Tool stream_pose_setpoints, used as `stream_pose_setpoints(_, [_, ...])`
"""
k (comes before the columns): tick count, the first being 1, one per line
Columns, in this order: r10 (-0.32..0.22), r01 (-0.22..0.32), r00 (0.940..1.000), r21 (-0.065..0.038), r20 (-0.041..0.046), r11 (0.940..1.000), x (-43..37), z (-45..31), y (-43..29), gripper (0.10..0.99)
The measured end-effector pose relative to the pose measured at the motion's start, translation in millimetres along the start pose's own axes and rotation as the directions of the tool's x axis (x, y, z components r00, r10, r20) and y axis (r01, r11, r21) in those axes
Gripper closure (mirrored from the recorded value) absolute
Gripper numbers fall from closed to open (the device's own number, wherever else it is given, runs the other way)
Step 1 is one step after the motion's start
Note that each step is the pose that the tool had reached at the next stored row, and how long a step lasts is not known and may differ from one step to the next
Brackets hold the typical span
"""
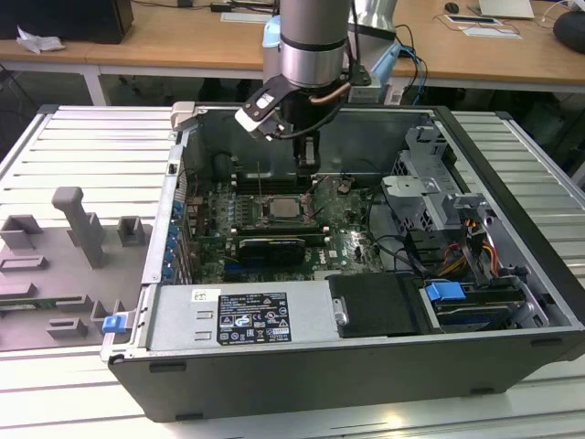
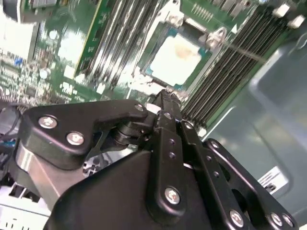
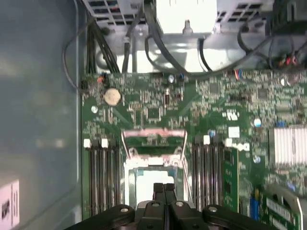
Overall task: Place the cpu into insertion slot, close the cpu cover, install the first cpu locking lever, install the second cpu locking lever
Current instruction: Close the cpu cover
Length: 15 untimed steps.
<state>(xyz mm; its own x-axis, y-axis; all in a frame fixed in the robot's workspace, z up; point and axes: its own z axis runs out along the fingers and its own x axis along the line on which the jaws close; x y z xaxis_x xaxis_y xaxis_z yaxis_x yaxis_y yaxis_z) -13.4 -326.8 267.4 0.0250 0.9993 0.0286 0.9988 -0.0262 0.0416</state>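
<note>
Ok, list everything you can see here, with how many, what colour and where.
computer case: one, black and grey, open, on the table
slatted table: one, silver, under the case
motherboard: one, green, inside the case
cpu: one, silvery, seated in the insertion slot
insertion slot: one, dark with a metal rim, mid-motherboard
memory slots: two banks, black, flanking the cpu
coin cell: one, silver, on the motherboard
power supply: one, grey with a label, at the case's near edge
fixture tray: one, grey, at the exterior view's left
desks: wooden, behind the table
arm: one, silver-grey, above the case
end effector: one, black, shut, near the cpu
</note>
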Motion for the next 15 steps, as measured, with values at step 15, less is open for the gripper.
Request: stream_pose_setpoints(15, [-0.039,0.039,0.9992,0.003,-0.0012,0.9992,6.9,1.9,41.2,0.98])
